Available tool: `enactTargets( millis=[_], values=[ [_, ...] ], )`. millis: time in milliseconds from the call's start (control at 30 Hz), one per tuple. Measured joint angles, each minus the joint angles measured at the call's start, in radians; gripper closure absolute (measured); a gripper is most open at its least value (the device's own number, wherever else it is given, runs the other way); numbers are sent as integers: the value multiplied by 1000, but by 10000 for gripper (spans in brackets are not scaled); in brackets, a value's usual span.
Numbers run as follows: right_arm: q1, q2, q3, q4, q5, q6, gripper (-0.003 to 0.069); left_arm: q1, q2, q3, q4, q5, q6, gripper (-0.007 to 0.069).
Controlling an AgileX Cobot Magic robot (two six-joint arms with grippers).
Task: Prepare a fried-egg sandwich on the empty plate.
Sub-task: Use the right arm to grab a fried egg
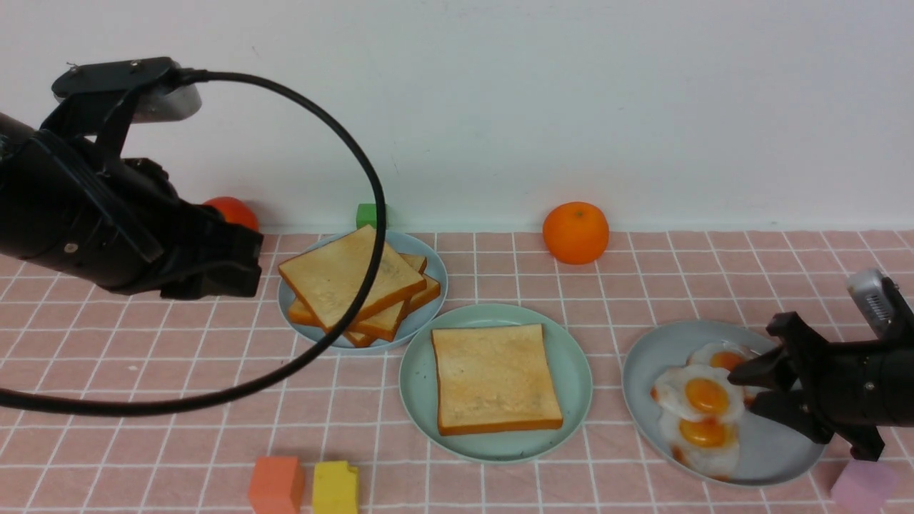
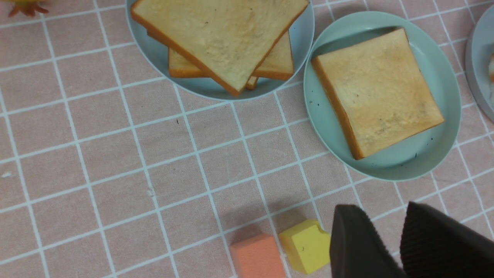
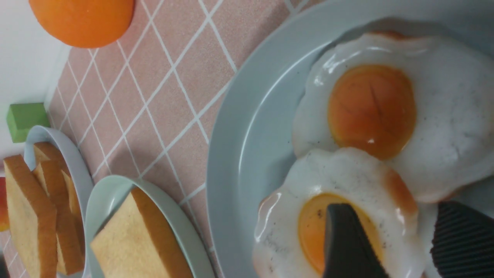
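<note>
Right gripper: wide, nothing clasped, close over white-and-orange glossy fried eggs on round grey-blue plate. Left gripper: moderately apart, no load, well off to robot's left. Round mint-green plastic plate with 1 square golden toast slice: left of right gripper, right of left gripper. Risks: 2 overlapping eggs dragged up together if pinched at overlap; slip off glossy white if gripped shallow; yolk pressed if lowered too far; toast knocked askew if carried low.
</note>
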Motion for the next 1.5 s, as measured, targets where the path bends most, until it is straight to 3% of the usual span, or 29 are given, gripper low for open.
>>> enactTargets(
  millis=[767, 900, 1167, 1500],
  values=[
    [-1, 24, 18, 14, 8, -10, 314, 0, 0, 0, 0, -1, 0, 385],
    [-2, 75, 8, 67, 66, -40, 357, 0, 0, 0, 0, -1, 0, 385],
    [-3, 106, 13, 73, 128, -65, 578, 0, 0, 0, 1, -1, 0, 385],
    [-3, 80, 18, 63, 112, -65, 585, 0, 0, 0, 1, -1, 0, 385]
  ],
)
